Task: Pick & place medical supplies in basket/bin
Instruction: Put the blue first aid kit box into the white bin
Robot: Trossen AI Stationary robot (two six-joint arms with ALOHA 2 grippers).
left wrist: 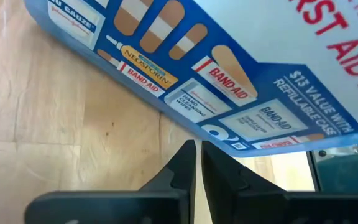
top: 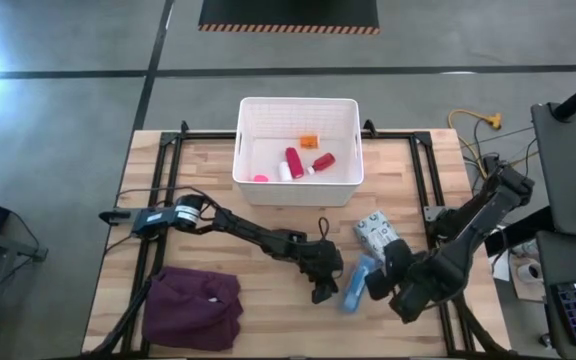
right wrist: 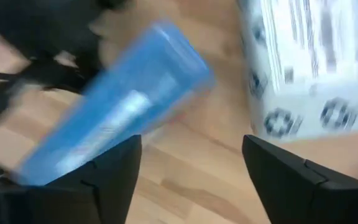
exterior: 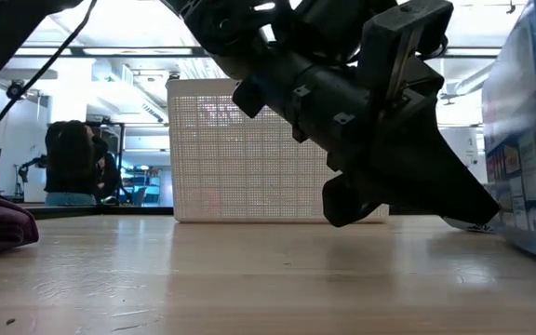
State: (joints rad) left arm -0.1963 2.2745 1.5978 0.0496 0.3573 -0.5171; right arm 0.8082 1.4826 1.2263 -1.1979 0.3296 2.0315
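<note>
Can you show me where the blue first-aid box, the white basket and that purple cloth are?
blue first-aid box (top: 356,284): high view, middle of its blue top.
white basket (top: 298,102): high view, far rim.
purple cloth (top: 196,306): high view, centre of the folds.

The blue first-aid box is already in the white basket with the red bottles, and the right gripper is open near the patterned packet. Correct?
Not quite. The high view shows the blue first-aid box lying on the table, outside the white basket. The rest holds: red bottles in the basket, the right gripper open near the patterned packet.
</note>
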